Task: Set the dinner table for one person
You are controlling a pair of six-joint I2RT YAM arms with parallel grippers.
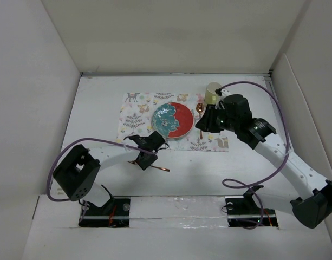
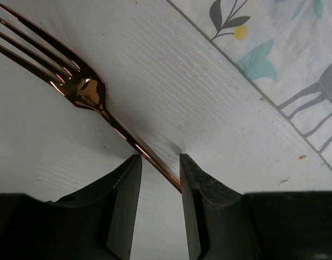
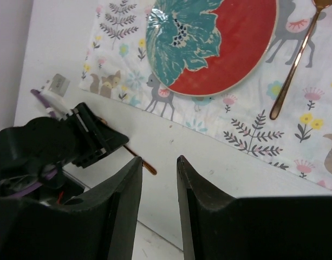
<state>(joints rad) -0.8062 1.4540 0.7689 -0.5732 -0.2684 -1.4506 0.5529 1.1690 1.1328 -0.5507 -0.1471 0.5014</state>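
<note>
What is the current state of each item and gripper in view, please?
plate: upright, empty, on the placemat.
spoon: lying on placemat beside the plate.
cup: standing upright.
fork: lying on the dinner table, off the placemat.
left gripper: open, straddling the fork handle.
right gripper: open, empty.

From 6 o'clock, top external overlooks the dinner table (image 1: 101, 108); left wrist sits close by the fork (image 2: 87, 92), right wrist higher. All 3 show the placemat (image 1: 136, 116).
</note>
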